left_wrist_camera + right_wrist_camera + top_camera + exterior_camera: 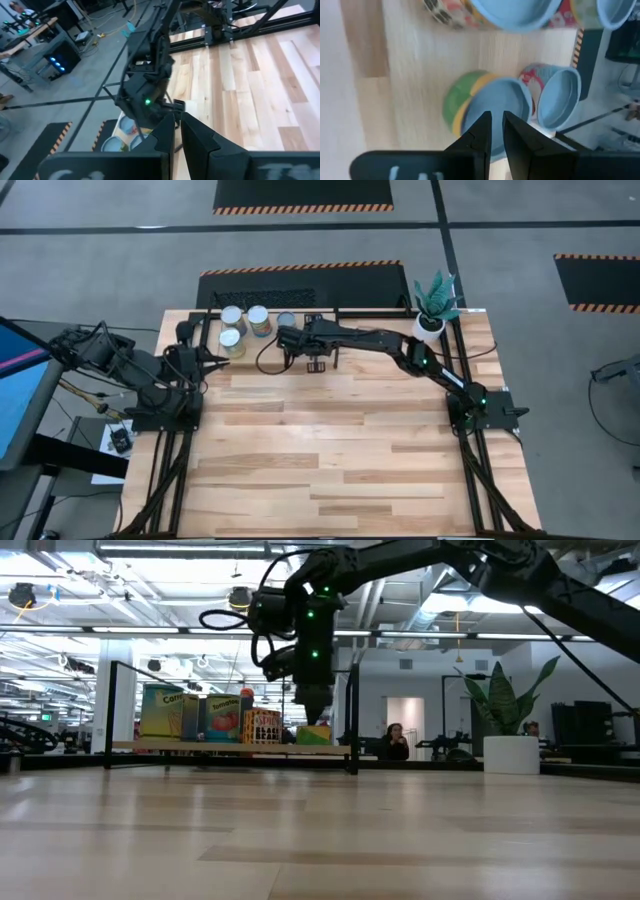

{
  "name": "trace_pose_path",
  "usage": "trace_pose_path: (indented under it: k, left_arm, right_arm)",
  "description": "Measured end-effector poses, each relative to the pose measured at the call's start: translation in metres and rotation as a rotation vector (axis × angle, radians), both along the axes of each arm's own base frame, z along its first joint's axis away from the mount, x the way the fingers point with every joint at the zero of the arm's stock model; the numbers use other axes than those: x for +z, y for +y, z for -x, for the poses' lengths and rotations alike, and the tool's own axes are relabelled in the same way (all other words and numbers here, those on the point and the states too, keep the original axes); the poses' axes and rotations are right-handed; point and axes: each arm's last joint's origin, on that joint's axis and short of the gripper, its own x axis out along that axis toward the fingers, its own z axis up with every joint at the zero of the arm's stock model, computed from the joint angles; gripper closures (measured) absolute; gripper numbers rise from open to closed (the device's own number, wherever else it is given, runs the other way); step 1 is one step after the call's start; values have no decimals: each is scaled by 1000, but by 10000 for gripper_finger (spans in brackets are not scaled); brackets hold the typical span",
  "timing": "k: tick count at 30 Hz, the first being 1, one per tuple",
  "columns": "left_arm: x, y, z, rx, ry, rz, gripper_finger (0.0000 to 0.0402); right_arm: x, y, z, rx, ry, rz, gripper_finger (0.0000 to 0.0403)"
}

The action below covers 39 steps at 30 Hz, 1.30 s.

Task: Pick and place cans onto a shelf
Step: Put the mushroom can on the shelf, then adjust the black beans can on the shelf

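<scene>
Several cans with silver-blue tops stand on the shelf [370, 320] at the table's far left: [232, 315], [259, 320], [231, 342]. My right gripper [290, 338] reaches over the shelf and points steeply down. It is open by a narrow gap, right above a green-and-yellow can [492, 97] that stands upright on its base on the shelf [230, 747]. A red-labelled can [560, 97] stands close beside it. My left gripper [215, 358] waits shut and empty by the shelf's left end. My right gripper [496, 117] has its fingertips [485, 117] over the round top [495, 95] of the green-and-yellow can, coming from above at a slant. Whether they touch the top or its rim, I cannot tell. The can stands upright on the shelf board.
A white plant pot [430, 325] stands well to the right of the shelf. Black rails [352, 710] frame the shelf. Bare plank table [330, 460] lies nearer. A cable loop [265, 360] hangs near the right gripper. A person [395, 740] sits in the room beyond.
</scene>
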Motion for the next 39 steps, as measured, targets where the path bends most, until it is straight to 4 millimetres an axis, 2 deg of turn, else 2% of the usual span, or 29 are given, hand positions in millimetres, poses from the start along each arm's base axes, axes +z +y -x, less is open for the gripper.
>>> trace_pose_path:
  k: [11, 34, 39]
  left_arm:
    - [0, -1, 0, -19, 4, 13, 379]
    - [0, -1, 0, -15, 1, 19, 379]
    - [0, -1, 0, -15, 1, 19, 379]
  right_arm:
    - [-1, 2, 2, -6, 9, -60, 333]
    - [-2, 22, -1, 29, 27, -62, 333]
    - [-1, 25, -1, 27, 41, -12, 333]
